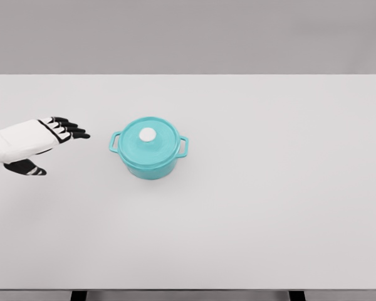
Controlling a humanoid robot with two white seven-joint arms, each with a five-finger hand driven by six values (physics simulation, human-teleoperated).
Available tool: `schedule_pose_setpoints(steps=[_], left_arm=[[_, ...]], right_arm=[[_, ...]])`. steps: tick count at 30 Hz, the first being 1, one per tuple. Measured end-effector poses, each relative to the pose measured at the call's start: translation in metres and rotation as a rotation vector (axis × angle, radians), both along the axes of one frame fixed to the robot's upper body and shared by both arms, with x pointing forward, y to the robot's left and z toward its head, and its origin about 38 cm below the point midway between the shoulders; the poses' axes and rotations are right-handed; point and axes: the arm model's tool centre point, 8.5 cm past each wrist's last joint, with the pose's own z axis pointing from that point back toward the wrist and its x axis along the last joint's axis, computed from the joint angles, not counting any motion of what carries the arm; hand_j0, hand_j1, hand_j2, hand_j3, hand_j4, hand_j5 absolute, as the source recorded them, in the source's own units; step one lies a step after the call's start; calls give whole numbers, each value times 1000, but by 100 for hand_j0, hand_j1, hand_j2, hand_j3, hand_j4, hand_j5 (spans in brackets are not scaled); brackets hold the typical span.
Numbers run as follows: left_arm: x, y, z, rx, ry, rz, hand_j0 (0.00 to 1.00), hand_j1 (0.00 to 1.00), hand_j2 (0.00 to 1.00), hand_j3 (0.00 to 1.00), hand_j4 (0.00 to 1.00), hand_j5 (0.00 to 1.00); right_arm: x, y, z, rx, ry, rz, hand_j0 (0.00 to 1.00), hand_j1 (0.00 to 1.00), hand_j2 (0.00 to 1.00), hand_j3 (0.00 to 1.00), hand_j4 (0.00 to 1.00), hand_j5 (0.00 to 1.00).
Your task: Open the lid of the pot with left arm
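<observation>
The round teal pot with two side handles [149, 150] sits on the flat white worktop [269, 200], left of the middle, with its teal lid [150, 136] seated and a small white knob [148, 134] at the lid's centre. The lid is not yet off.

The step in hand looks like the approach. To do it well, the left robot hand [47, 139] should probably travel right and rise above the lid, then come down so the fingertips close around the white knob rather than the rim. The knob is small, so the pinch needs to be centred; an off-centre grip could tilt the lid or drag the pot sideways. A straight upward lift, then a move clear of the pot, seems safest.

The left robot hand hovers near the worktop's left edge, well apart from the pot. Its black fingers [72, 130] are extended and loosely spread towards the pot, thumb held below, holding nothing. The right arm is out of view.
</observation>
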Motion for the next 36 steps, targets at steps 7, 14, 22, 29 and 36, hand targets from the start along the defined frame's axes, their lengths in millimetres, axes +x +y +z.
schedule_pose_setpoints(steps=[7, 14, 22, 29, 36], left_arm=[[2, -2, 2, 2, -5, -4, 100, 100, 100, 100, 100, 100], [10, -17, 20, 16, -32, -42, 100, 100, 100, 100, 100, 100], [60, -86, 83, 51, -132, -290, 100, 100, 100, 100, 100, 100], [83, -167, 52, 80, 7, -352, 100, 100, 100, 100, 100, 100], [98, -179, 31, 73, 132, -243, 99, 99, 99, 99, 99, 99]], right_arm=[[-3, 0, 0, 0, 5, 1, 100, 100, 100, 100, 100, 100], [-3, 0, 0, 0, 5, 1, 100, 100, 100, 100, 100, 100], [-3, 0, 0, 0, 5, 1, 100, 100, 100, 100, 100, 100], [-3, 0, 0, 0, 5, 1, 100, 100, 100, 100, 100, 100], [-3, 0, 0, 0, 5, 1, 100, 100, 100, 100, 100, 100]])
